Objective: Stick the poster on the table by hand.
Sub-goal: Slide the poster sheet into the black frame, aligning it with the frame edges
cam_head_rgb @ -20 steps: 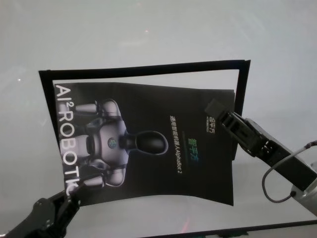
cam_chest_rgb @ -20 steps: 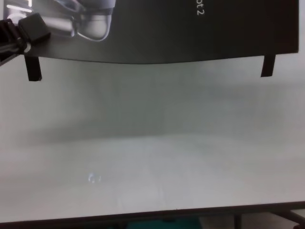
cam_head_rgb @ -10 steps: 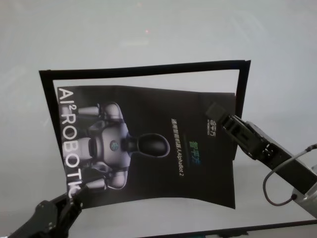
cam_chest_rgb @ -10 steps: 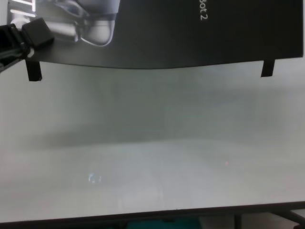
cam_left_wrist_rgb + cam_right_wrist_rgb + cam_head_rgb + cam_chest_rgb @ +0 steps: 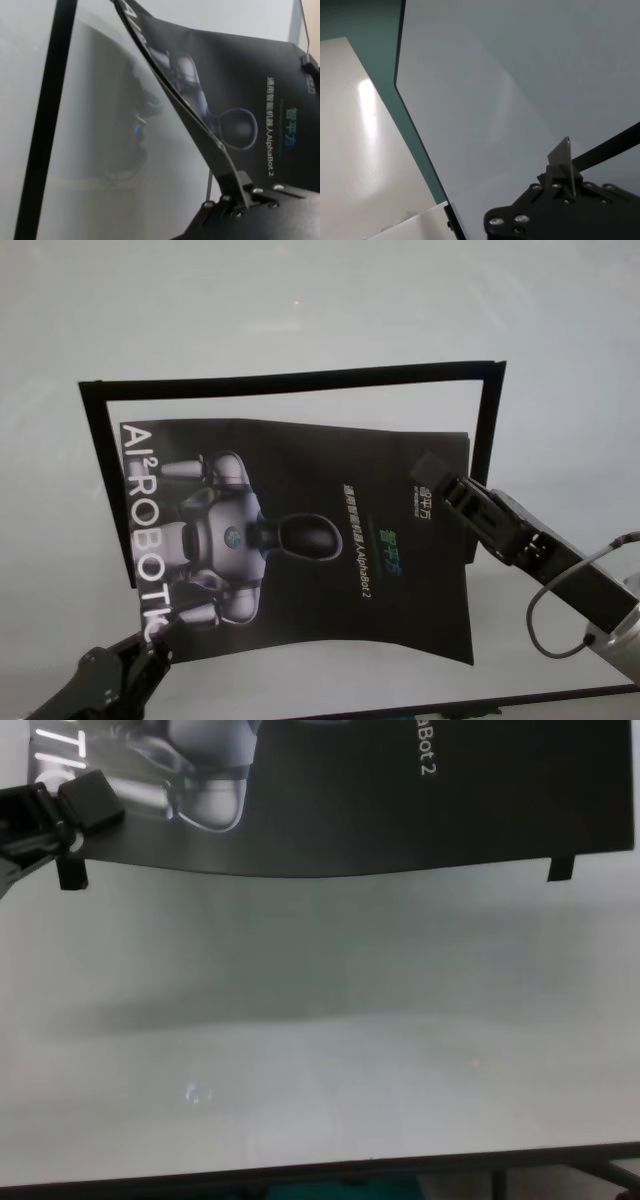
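The poster [image 5: 300, 540], glossy black with a grey robot picture and white lettering, hangs just above the white table [image 5: 300, 300], sagging in the middle. My left gripper [image 5: 152, 632] is shut on its near left corner, also seen in the chest view [image 5: 65, 805] and the left wrist view [image 5: 235, 182]. My right gripper [image 5: 437, 478] is shut on the poster's right edge near the far corner; in the right wrist view only a thin sliver of poster [image 5: 565, 152] sticks out of it. In the chest view the poster [image 5: 400, 800] casts a soft shadow on the table [image 5: 320, 1050].
Narrow black tape strips lie on the table around the poster: a far strip [image 5: 290, 380], a left strip [image 5: 100, 470] and a right strip [image 5: 485, 440]. The table's dark front edge [image 5: 300, 1175] runs close below. A grey cable [image 5: 545, 610] loops off my right arm.
Both grippers have carried the poster toward me, away from the far strip. The near edge now covers more of the strip ends in the chest view.
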